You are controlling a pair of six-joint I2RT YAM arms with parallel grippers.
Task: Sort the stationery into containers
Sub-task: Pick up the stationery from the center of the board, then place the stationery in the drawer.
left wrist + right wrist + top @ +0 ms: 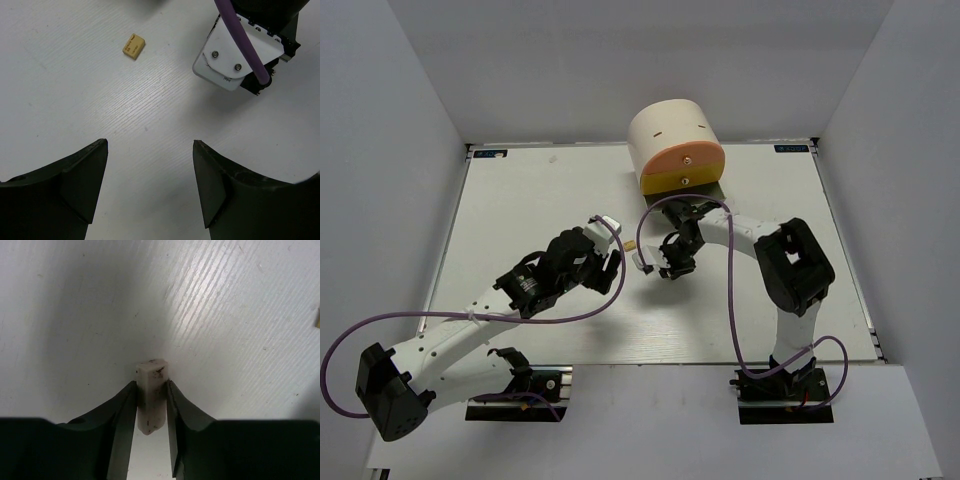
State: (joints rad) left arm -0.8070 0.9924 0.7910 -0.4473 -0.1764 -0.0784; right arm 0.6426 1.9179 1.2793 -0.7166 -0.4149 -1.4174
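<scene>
A pale grey eraser point(152, 371) is clamped in the right gripper point(151, 390) near mid-table, so a carry to the cream organiser point(677, 130) at its twelve o'clock is judged next, while the left gripper point(150, 144) is spread wide, a tan eraser point(133, 46) at its two o'clock.

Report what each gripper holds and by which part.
The right gripper pinches an off-white eraser across its long sides, its far end poking out in front. The left gripper is open and holds nothing.
</scene>
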